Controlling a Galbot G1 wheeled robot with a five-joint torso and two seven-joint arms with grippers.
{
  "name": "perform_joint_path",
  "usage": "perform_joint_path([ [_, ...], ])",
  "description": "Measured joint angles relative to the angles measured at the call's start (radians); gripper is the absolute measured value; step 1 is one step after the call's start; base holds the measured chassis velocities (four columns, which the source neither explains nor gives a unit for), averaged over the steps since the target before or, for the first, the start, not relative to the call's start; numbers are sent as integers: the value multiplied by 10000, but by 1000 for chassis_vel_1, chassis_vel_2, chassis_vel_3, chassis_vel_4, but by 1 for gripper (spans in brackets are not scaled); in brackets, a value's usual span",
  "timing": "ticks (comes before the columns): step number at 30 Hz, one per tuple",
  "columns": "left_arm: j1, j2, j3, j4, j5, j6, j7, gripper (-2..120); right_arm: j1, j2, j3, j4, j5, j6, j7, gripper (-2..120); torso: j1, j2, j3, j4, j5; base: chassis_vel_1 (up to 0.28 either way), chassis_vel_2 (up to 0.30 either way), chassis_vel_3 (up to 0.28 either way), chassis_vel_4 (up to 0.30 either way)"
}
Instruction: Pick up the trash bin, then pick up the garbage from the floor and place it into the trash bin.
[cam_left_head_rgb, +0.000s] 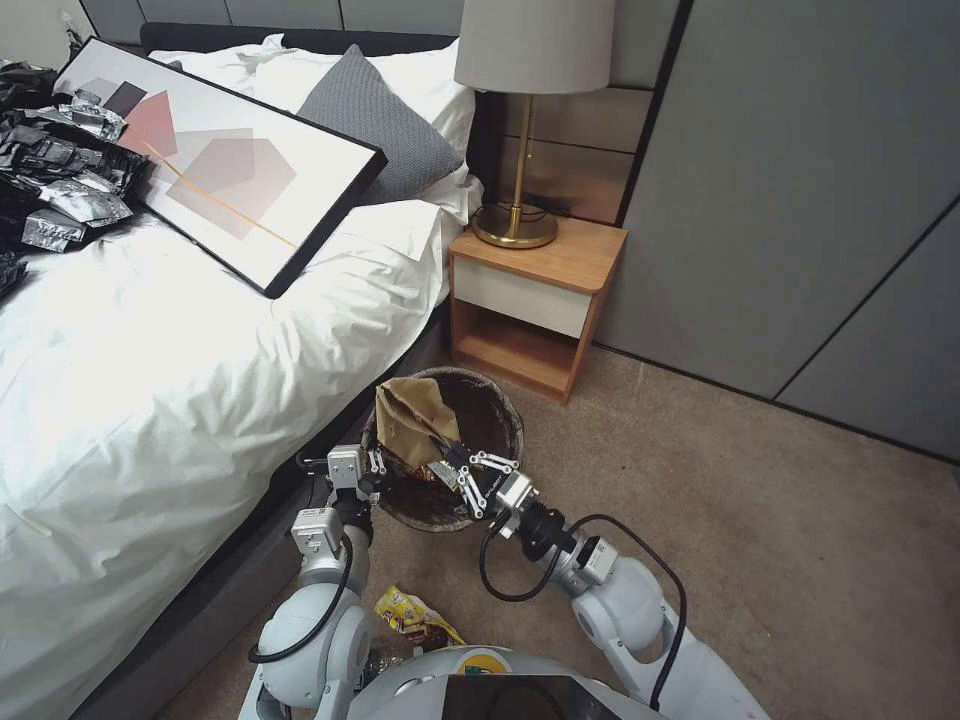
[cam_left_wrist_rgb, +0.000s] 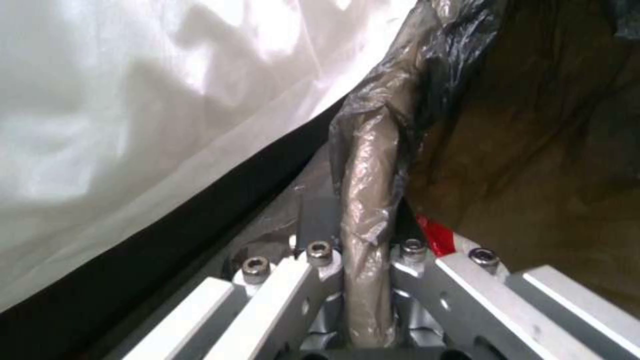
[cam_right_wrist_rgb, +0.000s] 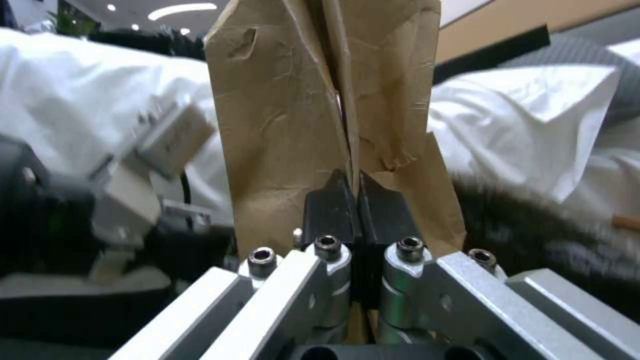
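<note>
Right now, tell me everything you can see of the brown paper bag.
The brown paper bag is creased, crumpled kraft-looking paper with a small dent or tear near its upper end. It stands roughly upright over the mouth of the trash bin, its upper part leaning toward the bed. The right claw is shut on its lower edge, dark pads pinching the folded paper. The left claw grips the bin's bagged rim beside it.
</note>
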Motion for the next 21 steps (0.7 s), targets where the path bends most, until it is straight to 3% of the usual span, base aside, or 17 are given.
perform_joint_path([
  [14, -15, 21, -30, -49, -20, 7, 5, 0, 152, 69, 156, -612, -126, 81, 132, 1, 0, 0, 0, 0, 0, 0, 0, 0, 0],
  [19, -29, 46, -54, -50, -43, 8, 14, 0, 154, 68, 157, -605, -147, 61, 161, 24, 0, 0, 0, 0, 0, 0, 0, 0, 0],
  [21, -32, 48, -56, -50, -47, 7, 14, 0, 155, 66, 163, -600, -146, 61, 163, 26, 0, 0, 0, 0, 0, 0, 0, 0, 0],
])
